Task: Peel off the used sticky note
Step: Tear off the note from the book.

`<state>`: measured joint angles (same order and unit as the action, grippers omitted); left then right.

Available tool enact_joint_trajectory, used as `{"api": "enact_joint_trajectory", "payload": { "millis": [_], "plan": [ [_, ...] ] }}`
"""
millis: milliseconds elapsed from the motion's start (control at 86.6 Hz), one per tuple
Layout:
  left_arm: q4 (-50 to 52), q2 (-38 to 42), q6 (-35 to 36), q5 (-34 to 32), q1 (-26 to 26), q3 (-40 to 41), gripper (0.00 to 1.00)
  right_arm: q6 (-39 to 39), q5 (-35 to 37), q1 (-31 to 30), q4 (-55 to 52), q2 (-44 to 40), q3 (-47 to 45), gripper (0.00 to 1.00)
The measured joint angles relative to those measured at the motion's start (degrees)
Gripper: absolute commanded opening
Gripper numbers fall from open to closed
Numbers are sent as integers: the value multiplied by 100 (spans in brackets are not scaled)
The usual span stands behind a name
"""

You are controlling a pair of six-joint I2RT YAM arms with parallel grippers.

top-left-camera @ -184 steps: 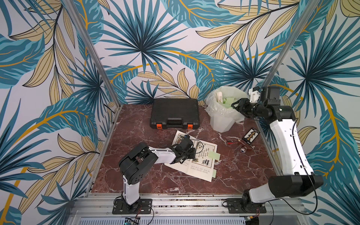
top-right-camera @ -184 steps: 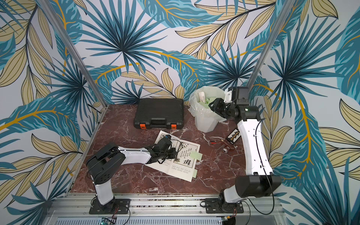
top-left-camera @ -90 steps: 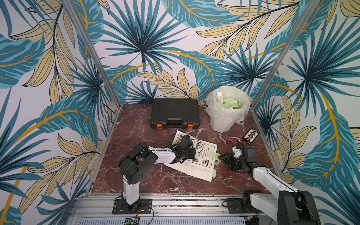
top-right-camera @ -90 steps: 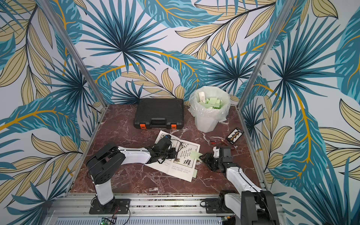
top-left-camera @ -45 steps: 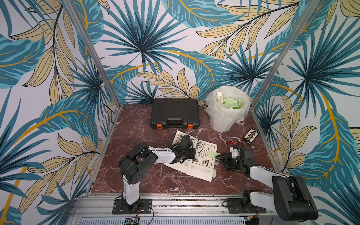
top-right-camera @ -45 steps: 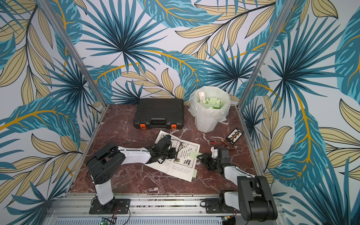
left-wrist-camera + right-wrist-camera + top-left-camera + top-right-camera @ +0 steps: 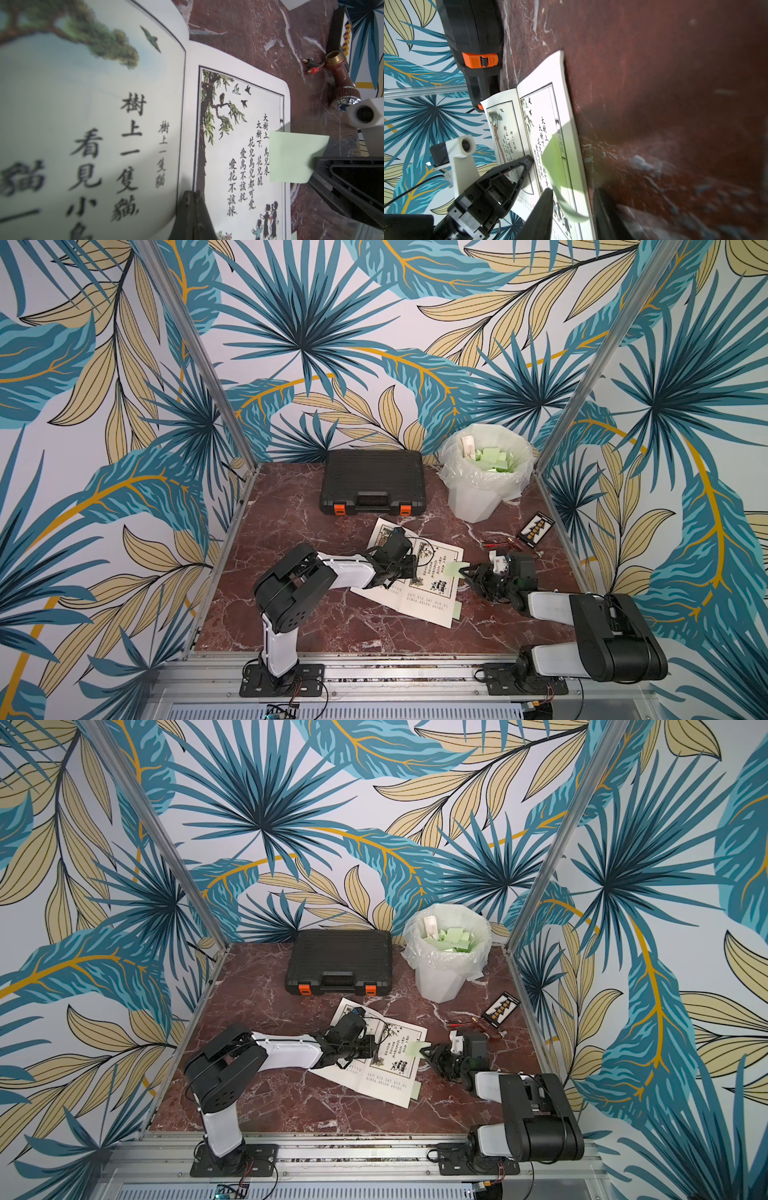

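The green sticky note [image 7: 454,569] sits at the right page edge of the open picture book [image 7: 428,597], its free end curling up between the parted jaws of the right pincer [image 7: 468,574]. The left pincer [image 7: 192,197], closed, presses the book's gutter onto the counter [image 7: 332,626].

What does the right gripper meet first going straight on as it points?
The green sticky note on the open book: its free edge lies between the jaws of the right gripper. Depth is unclear.
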<state>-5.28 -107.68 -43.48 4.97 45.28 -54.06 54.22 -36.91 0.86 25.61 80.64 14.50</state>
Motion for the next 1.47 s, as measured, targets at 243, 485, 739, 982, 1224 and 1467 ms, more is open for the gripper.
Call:
{"api": "enact_joint_trajectory", "payload": {
  "millis": [243,485,739,982,1224,1467],
  "plan": [
    [15,0,0,0,0,-9,0,118,177,-7,-37,-2,-76,6],
    [17,0,0,0,0,-9,0,87,262,-22,-310,-396,-76,0],
    [17,-2,0,0,0,-11,0,-168,579,-15,-1078,-1145,15,0],
    [26,-4,0,0,0,-20,0,-380,732,13,-1757,-1661,186,0],
    [28,-4,2,0,0,-20,0,-468,636,28,-2507,-2354,802,0],
    [26,-4,2,2,-2,-20,0,-518,463,28,-3080,-2865,1939,0]
  ]
}}
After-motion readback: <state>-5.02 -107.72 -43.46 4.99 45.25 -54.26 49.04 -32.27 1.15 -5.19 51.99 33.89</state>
